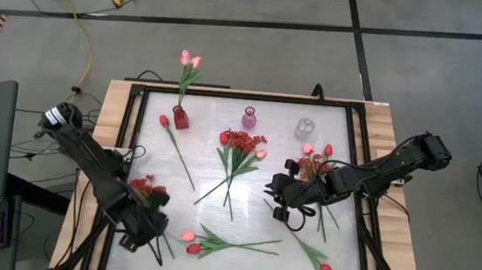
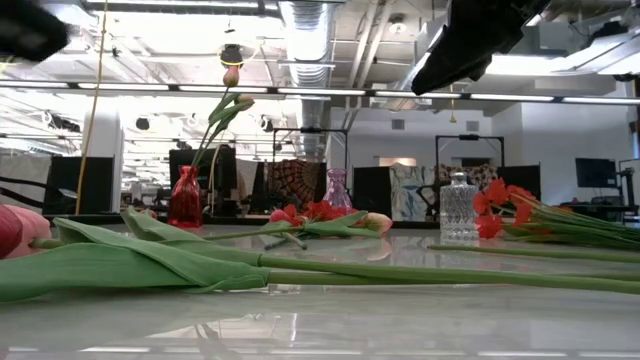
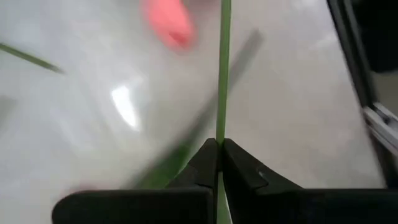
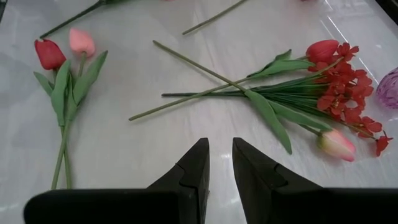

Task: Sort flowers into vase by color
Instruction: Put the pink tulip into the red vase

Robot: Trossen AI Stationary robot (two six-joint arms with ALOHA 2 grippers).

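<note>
Clamping a thin green stem (image 3: 222, 74) between its closed fingertips, the left gripper (image 3: 219, 163) moves quickly above the near-left part of the table (image 1: 256, 259). In the high view a spray of small red blossoms (image 1: 145, 184) lies right at this gripper (image 1: 147, 223), but it is probably a tulip's stem being pinched, though the wrist view does not settle it. A blurred pink bloom (image 3: 168, 23) lies ahead of the fingers and slightly to one side.

The right gripper (image 4: 221, 163) hovers with its fingers parted and nothing between them. Ahead of it lies a crossed bundle (image 4: 323, 81) of red blossoms, a red tulip and a pale pink tulip (image 4: 336, 144); off to its other side a red and pink pair (image 4: 62, 50) lies together.

These flowers look very light, with stems that seem wiry and springy, so I judge a firm pinch on bare stem works best, clear of the soft leaves, which would slip or fold. Held far from the head, the bloom end will likely droop and swing; a hold nearer mid-stem should steady it for threading into the narrow neck of the red vase (image 1: 180, 117), purple vase (image 1: 249, 117) or clear vase (image 1: 304, 128) across the table.
</note>
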